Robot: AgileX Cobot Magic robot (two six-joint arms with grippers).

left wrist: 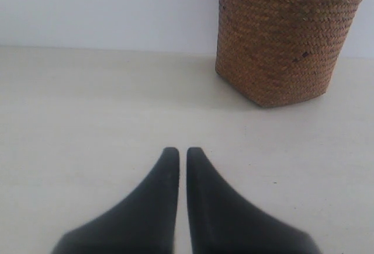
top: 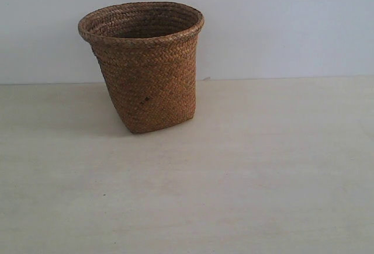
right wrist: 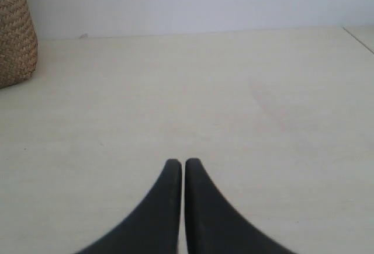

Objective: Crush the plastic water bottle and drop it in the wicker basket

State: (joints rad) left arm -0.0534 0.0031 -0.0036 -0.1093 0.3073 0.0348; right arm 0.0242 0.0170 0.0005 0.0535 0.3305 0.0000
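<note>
The brown wicker basket [top: 146,67] stands upright on the pale table, left of centre in the exterior view, with a round rolled rim and a narrower squarish base. It also shows in the left wrist view, the basket [left wrist: 286,38] ahead of my left gripper [left wrist: 182,150], which is shut with nothing between its black fingers. The right wrist view catches only an edge of the basket [right wrist: 14,38]; my right gripper [right wrist: 183,162] is shut and empty over bare table. The plastic water bottle is out of view. Neither gripper shows in the exterior view.
A pale wooden tabletop [top: 245,166] runs back to a white wall [top: 280,20]. The table's edge [right wrist: 359,35] shows in the right wrist view.
</note>
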